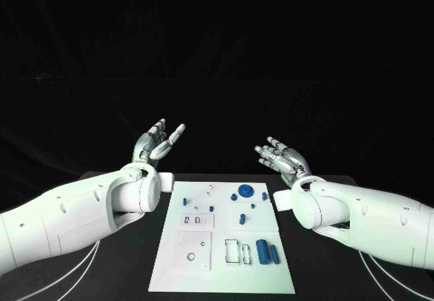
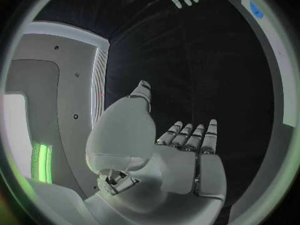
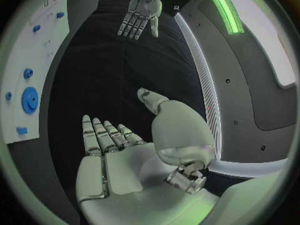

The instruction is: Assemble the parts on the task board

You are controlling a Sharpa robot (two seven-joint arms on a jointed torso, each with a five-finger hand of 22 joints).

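Head view shows the white task board (image 1: 194,276) lying flat in the middle of the black table (image 1: 127,276), between the two arms. The left hand (image 1: 159,143) is raised beyond the far left corner of the board, fingers apart and holding nothing. The right hand (image 1: 282,158) is raised beyond the far right corner, also released, with its fingers spread and nothing in them. Both hands are well apart from the board. On the board lie the small blue parts: a round gear (image 1: 245,189) near the far edge and two cylinders (image 1: 267,252) side by side near the right edge. In the right wrist view the gear (image 3: 29,100) sits on the board beside smaller blue pieces.
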